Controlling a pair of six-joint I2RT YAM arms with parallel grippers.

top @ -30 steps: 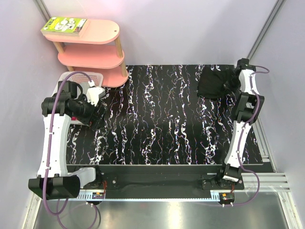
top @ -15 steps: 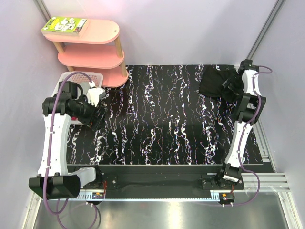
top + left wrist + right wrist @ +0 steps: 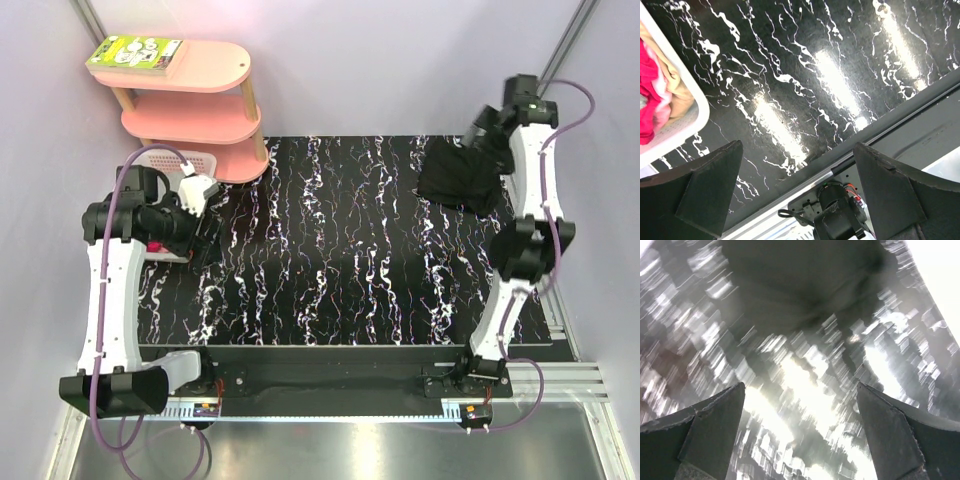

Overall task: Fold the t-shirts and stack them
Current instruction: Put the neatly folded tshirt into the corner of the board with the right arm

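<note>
A folded black t-shirt lies at the back right of the marbled table. My right gripper hangs above its far edge, open and holding nothing. In the blurred right wrist view the black t-shirt shows as a dark patch beyond my open right gripper. My left gripper stands open and empty over the table's left side, next to the white basket. In the left wrist view red and pink t-shirt cloth lies inside the basket, left of my open left gripper.
A pink three-tier shelf stands at the back left, with a green book on top. Beige cloth also lies in the basket. The left arm's base and the table's front rail show below the left fingers.
My right gripper opened, let go of the black t-shirt and rose up and back from it. The t-shirt now rests on the table. The left arm barely shifted.
</note>
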